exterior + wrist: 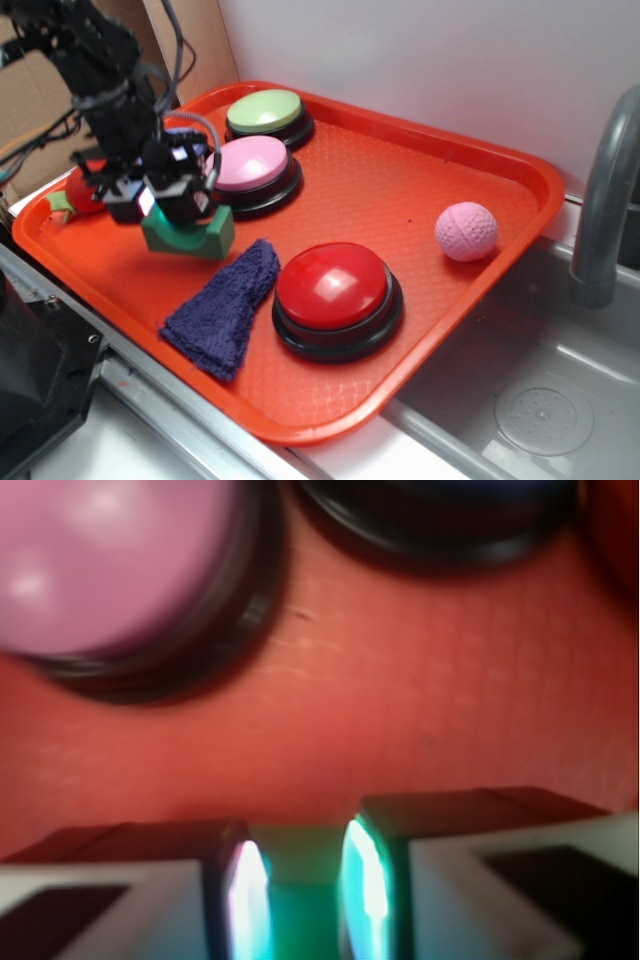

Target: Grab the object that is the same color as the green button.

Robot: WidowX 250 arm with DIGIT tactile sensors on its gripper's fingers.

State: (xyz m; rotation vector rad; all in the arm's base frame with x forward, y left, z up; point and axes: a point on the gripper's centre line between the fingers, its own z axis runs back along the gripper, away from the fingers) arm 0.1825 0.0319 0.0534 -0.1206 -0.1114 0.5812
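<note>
No writing or brand was legible on any item. An orange tray [420, 180] held all the objects. At its far edge sat the green button [266, 110], with a pink button [250, 165] just in front of it and a red button [333, 287] nearer the camera. A purple cloth [225, 305] lay beside the red button, and a pink ball [466, 231] sat toward the tray's right side. A red and green item [78, 192], partly hidden, lay at the left edge. The gripper [165, 195] stood over the green block [195, 238] at the tray's left; in the wrist view its fingers [365, 880] were clamped on the block [300, 880], which sat between them.
</note>
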